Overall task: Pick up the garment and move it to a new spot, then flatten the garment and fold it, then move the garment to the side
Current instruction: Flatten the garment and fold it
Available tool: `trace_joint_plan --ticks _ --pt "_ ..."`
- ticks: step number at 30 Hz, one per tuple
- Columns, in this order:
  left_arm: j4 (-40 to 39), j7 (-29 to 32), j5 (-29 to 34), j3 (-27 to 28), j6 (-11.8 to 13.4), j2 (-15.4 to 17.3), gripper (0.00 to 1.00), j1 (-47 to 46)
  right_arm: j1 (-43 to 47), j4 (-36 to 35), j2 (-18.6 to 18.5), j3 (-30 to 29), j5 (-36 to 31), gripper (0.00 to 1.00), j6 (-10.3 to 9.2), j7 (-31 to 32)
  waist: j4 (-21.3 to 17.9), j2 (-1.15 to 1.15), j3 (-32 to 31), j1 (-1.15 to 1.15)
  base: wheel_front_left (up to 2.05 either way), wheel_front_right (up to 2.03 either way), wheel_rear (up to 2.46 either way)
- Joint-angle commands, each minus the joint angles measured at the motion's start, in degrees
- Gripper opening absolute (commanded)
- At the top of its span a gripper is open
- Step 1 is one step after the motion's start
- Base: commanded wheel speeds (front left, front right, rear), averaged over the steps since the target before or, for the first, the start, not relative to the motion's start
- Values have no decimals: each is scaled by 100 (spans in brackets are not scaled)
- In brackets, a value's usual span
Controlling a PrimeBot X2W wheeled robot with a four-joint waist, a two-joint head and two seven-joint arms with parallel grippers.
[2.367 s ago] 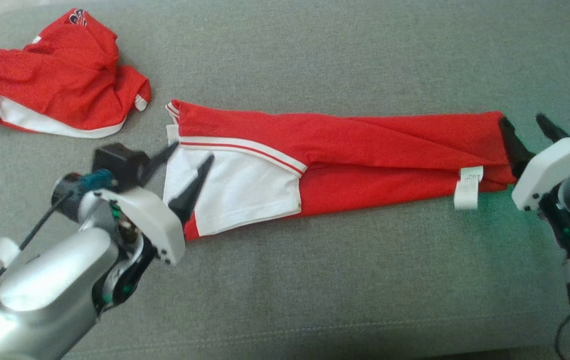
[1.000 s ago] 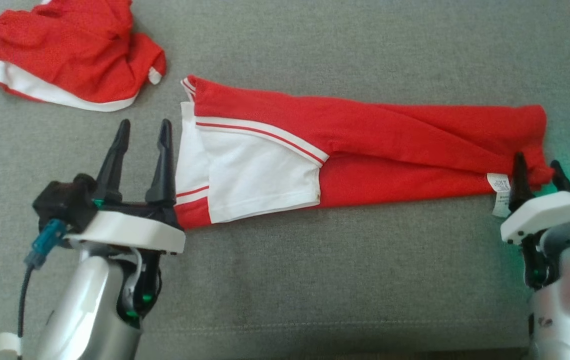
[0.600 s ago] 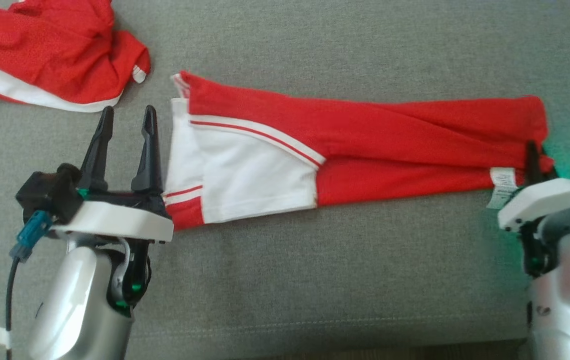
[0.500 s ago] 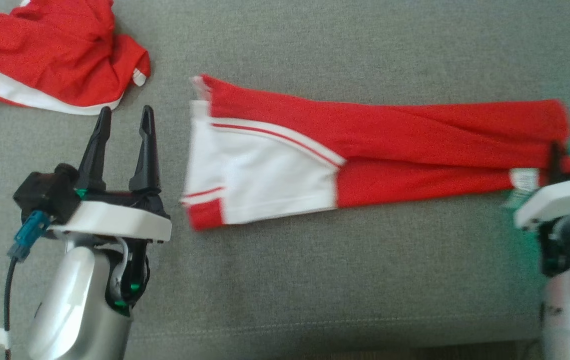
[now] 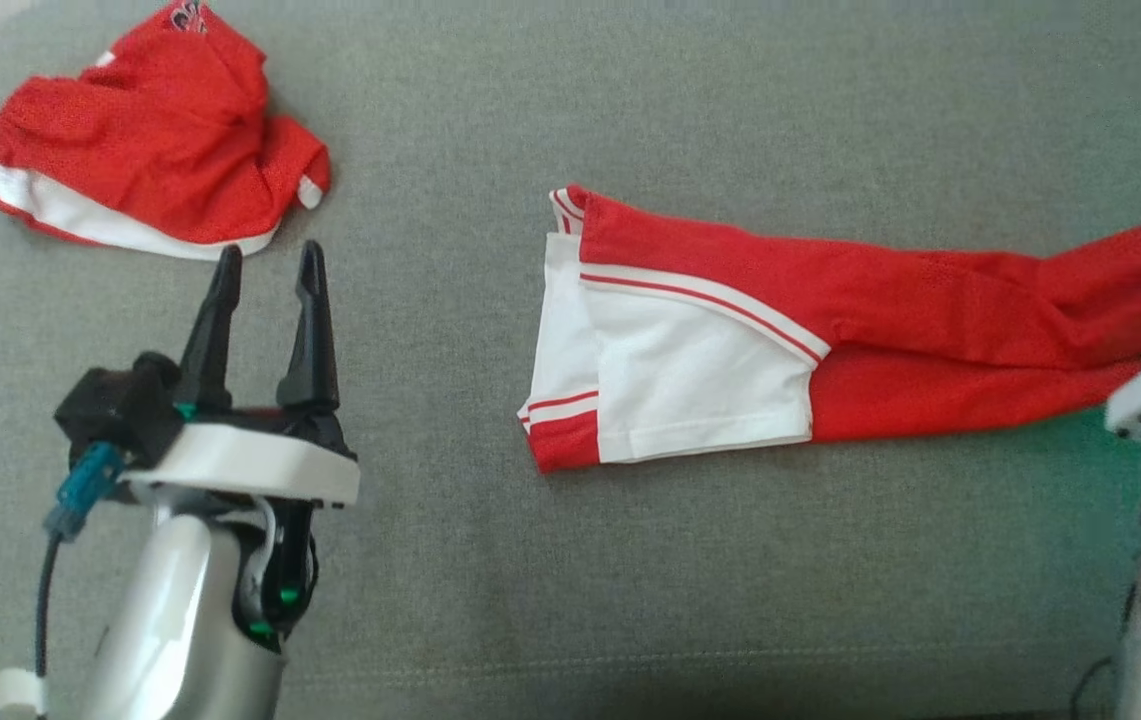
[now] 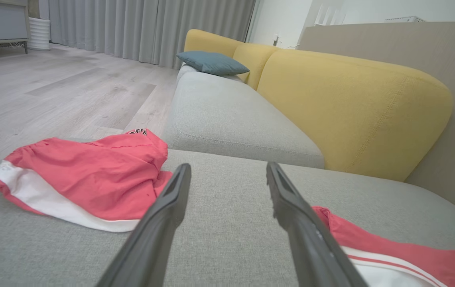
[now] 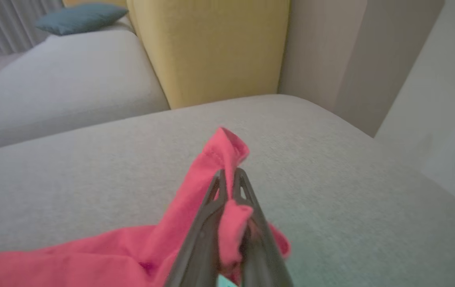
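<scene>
Dragged rightward, the folded garment (image 5: 830,340) now lies right of centre on the cushion (image 5: 630,600), its red end pinched in my right gripper (image 7: 229,175); my left gripper (image 5: 269,255) hangs wide, empty. It looks soft, light, limp: best gripped by hems

I count two red-and-white fabric garments: one long folded red-and-white garment (image 5: 830,330) and one crumpled red-and-white garment (image 5: 140,160). There are two robot hands, the left hand (image 5: 269,250) and the right hand (image 7: 230,172), each with two long dark fingers (image 5: 215,330). I see two grey fabric seat cushions, the near seat cushion (image 6: 231,207) and the far seat cushion (image 6: 227,115). There is one soft teal pillow (image 6: 211,63). I make out three padded yellow back cushions (image 6: 351,111), as far as I can tell.
</scene>
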Motion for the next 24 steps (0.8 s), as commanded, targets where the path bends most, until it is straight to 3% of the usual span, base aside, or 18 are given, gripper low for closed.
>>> trace_joint_plan --ticks 1,15,19,24 --pt "-166 -29 37 219 -41 36 100 -66 -162 -194 -51 223 102 0 37 -57 15 0 -109 0 0 0 0" --pt "-83 -29 20 301 -25 -179 100 225 542 -1500 -51 2956 2799 0 37 596 284 0 -808 0 0 0 0" --pt "-80 -29 -2 322 -39 -206 100 282 627 -1371 -51 3577 3332 0 37 359 400 0 -798 0 0 0 0" --pt "-57 -29 0 272 -77 -234 100 259 448 -667 -51 4347 4136 0 37 -160 621 0 -691 0 0 0 0"
